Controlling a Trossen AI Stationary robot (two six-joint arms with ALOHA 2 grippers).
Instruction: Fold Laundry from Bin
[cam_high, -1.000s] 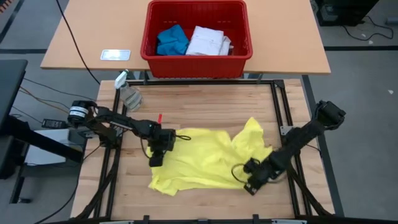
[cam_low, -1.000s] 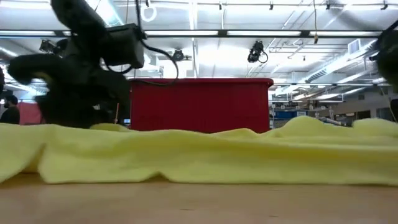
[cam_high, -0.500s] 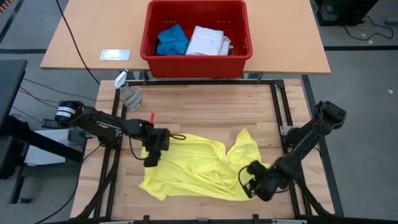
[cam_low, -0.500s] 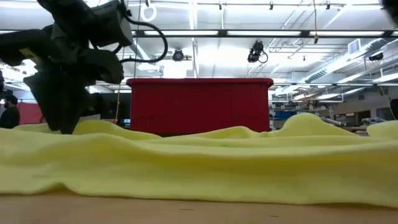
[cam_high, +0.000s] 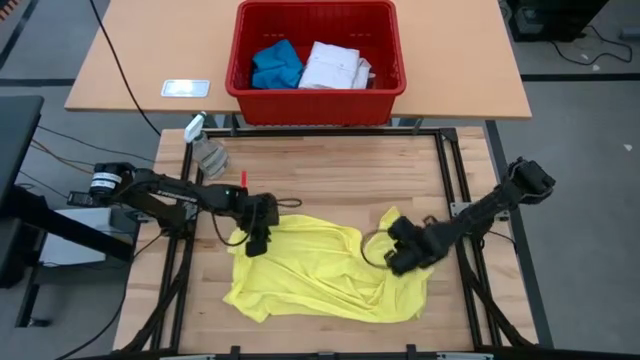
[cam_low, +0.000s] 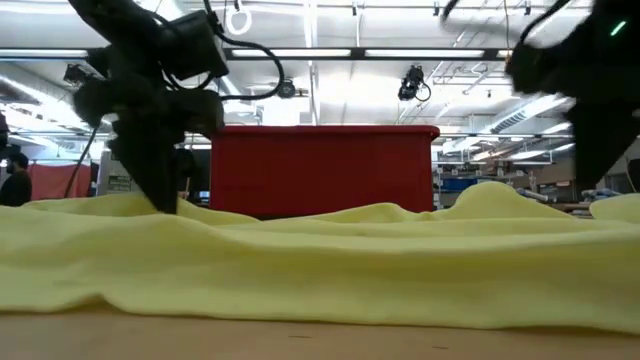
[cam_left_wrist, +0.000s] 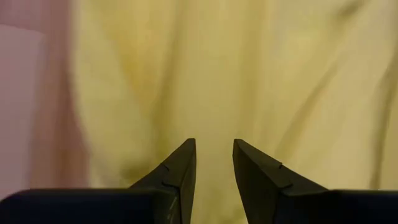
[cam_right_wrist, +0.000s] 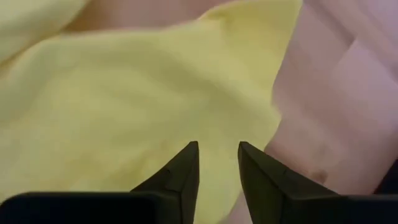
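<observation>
We see the yellow T-shirt (cam_high: 320, 270) lying crumpled on the pale wooden tabletop (cam_high: 330, 170), soft and matte, with long rolling folds in the low view; behind it on the tan tabletop (cam_high: 450, 70) stands the red bin (cam_high: 316, 100), a rigid plastic tub with sloping walls and a thick rim, holding a blue piece (cam_high: 276, 64) and a folded white shirt (cam_high: 335, 66); a clear spray bottle (cam_high: 207, 150) lies near the wooden tabletop's far left corner.

Against half a second ago, the right tool has come up from the shirt's near right corner to its right edge, farther from us, and the cloth's upstanding right flap now lies flatter; the left tool has shifted slightly right along the far left edge.

Our left tool (cam_high: 258, 238) hovers just above the shirt's far left edge, its dark tapered fingers (cam_left_wrist: 180, 168) a narrow gap apart over yellow cloth; we cannot tell whether it has any pinched; our right tool (cam_high: 400, 255) hovers over the shirt's right edge, fingers (cam_right_wrist: 181, 168) likewise slightly parted, gripping nothing that we can make out.
</observation>
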